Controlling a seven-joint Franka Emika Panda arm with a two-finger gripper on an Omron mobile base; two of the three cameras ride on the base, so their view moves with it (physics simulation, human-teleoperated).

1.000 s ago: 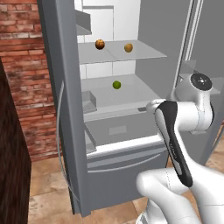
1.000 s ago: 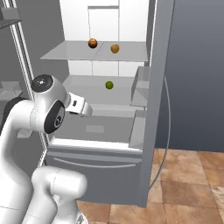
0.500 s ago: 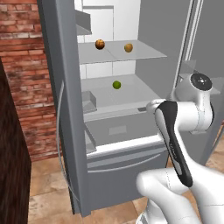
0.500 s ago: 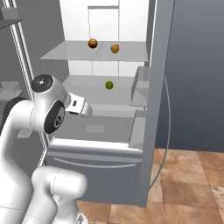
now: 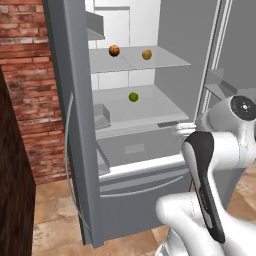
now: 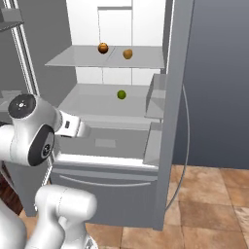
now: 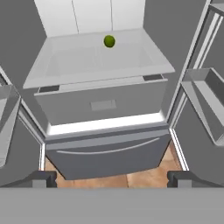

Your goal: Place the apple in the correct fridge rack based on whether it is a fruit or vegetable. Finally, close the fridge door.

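Gripper: two small dark finger tips (image 7: 112, 179) stand wide apart at the bottom of the hand view, released, with nothing between them; the hand faces the inside of the fridge from in front of the lower part.
Apple: small round yellow-orange fruit (image 5: 146, 54) (image 6: 127, 53) lies on the upper shelf, toward its right half, apart from the other ball there.
Fridge rack: the higher flat pale-grey shelf panel (image 5: 165, 61) (image 6: 73, 57) spans the inside of the fridge and carries two round things.
Second ball on the rack: darker orange-brown round fruit (image 5: 114, 50) (image 6: 102, 47) rests left of the apple, near it but not touching.
Green ball: small round green ball (image 5: 133, 97) (image 6: 121, 94) (image 7: 109, 41) sits on the lower pale-grey shelf (image 5: 165, 107) (image 6: 82, 102) (image 7: 65, 65), near its middle, toward the back.
Drawer: grey drawer front (image 7: 105, 151) with a curved handle is below the lower shelf, above the brown tiled floor (image 7: 144, 177).
Doors: both grey fridge doors are open; the left door (image 5: 70, 125) stands edge-on in the left base view, the right door (image 6: 177, 97) edge-on in the right base view, with small grey door bins (image 6: 155, 92) on its inner side.
Wall: red brick wall (image 5: 30, 90) is left of the fridge.
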